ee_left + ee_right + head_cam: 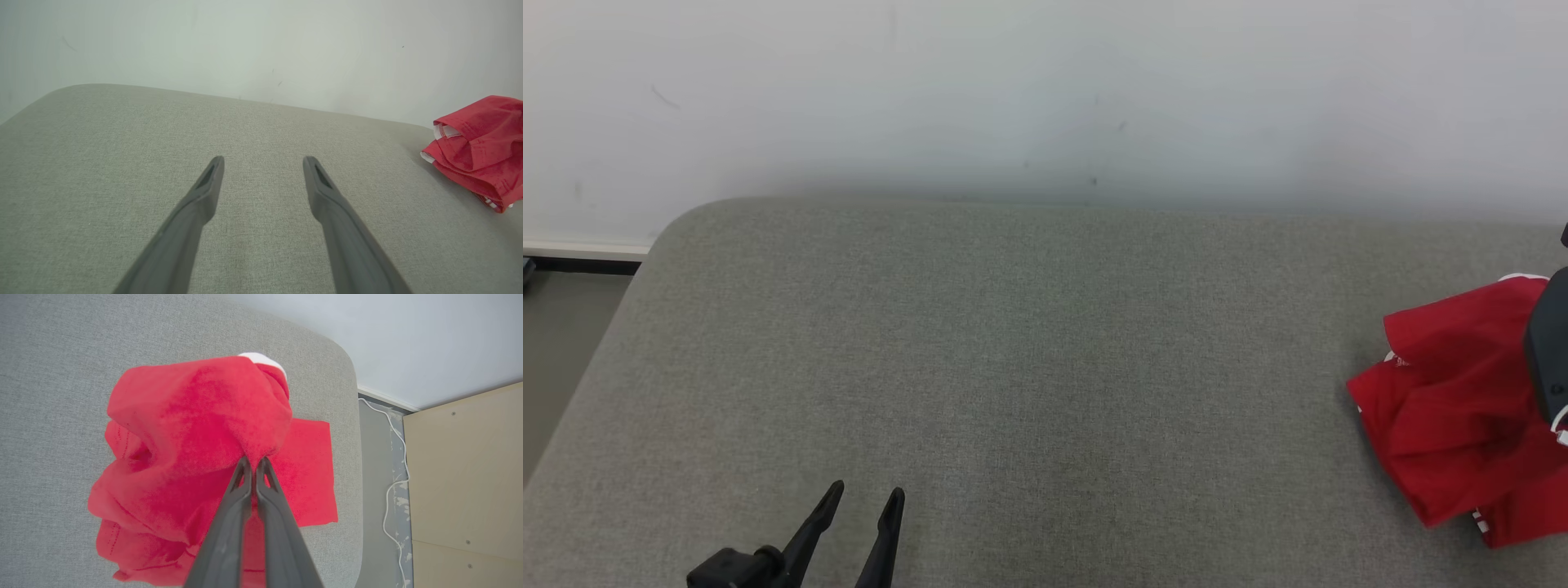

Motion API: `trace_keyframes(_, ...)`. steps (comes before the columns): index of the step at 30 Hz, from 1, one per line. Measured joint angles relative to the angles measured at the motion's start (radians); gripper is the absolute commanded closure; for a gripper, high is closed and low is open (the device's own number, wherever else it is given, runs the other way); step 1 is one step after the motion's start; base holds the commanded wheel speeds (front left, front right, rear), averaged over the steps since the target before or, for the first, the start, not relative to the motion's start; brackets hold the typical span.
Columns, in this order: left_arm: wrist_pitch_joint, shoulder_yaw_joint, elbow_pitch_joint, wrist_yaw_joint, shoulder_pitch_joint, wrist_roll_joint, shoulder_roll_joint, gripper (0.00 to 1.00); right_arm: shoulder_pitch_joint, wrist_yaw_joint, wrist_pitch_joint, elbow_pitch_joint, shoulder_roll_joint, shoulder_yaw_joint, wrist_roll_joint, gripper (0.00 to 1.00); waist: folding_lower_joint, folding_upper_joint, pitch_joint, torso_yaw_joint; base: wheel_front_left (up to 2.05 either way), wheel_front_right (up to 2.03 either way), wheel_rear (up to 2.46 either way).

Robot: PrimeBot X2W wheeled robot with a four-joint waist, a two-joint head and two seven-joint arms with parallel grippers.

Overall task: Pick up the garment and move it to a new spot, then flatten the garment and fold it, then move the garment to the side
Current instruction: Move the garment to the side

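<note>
Grey woven fabric covers the padded surface (1029,343) that runs across the head view, with a white wall (1045,90) behind it at 12 o'clock. At 9 o'clock, past the surface's rounded corner, a strip of grey floor (564,343) shows.

At 7 o'clock the left gripper (867,490) hangs over bare fabric, its two dark fingers spread apart with nothing between them. Its own wrist view shows the same wide gap.

The red garment (1454,408) lies well apart from that gripper, toward 2 o'clock of it in the head view and at 3 o'clock in the left wrist view. It is bunched near the surface's right end, with white trim along some edges.

In the right wrist view the right gripper (254,460) has its fingers pressed together on a pinched fold of the garment at mid-frame. Most of the cloth bulges from the fingertips toward 10 and 8 o'clock, and a flat panel lies on the surface toward 3 o'clock of them.

Past the surface's edge, farther toward 3 o'clock, a white cable (392,457) trails over the floor beside a pale wooden panel (466,490).
</note>
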Motion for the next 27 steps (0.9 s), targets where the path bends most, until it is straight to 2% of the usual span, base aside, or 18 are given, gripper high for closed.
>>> trace_keyframes(9,0.013,0.000,-0.013,0.000,-0.009,0.006,0.004,0.00,0.022,0.019,-0.023,0.000,-0.095,0.054,-0.126,1.00,0.0000,0.0000,0.041,-0.008,0.00,0.00,0.00)
trace_keyframes(12,0.016,0.000,-0.016,0.000,-0.026,0.006,0.004,0.00,0.022,0.025,-0.039,0.013,-0.106,0.063,-0.147,1.00,0.0000,0.0000,0.055,-0.010,0.00,0.00,0.00)
trace_keyframes(13,0.017,0.000,-0.016,0.000,-0.026,0.006,0.004,0.00,0.023,0.025,-0.047,0.021,-0.104,0.063,-0.152,0.69,0.0001,0.0001,0.059,-0.010,0.00,0.00,0.00)
trace_keyframes(14,0.019,-0.002,-0.016,0.000,-0.027,0.006,0.004,0.00,0.025,0.023,-0.058,0.028,-0.104,0.063,-0.157,0.00,0.0000,0.0000,0.063,-0.011,0.00,0.00,0.00)
trace_keyframes(27,0.031,-0.006,-0.010,-0.001,-0.057,0.007,0.003,0.00,0.026,0.004,-0.166,0.061,-0.093,0.074,-0.204,0.00,-0.0001,0.0000,0.078,-0.009,0.00,0.00,0.00)
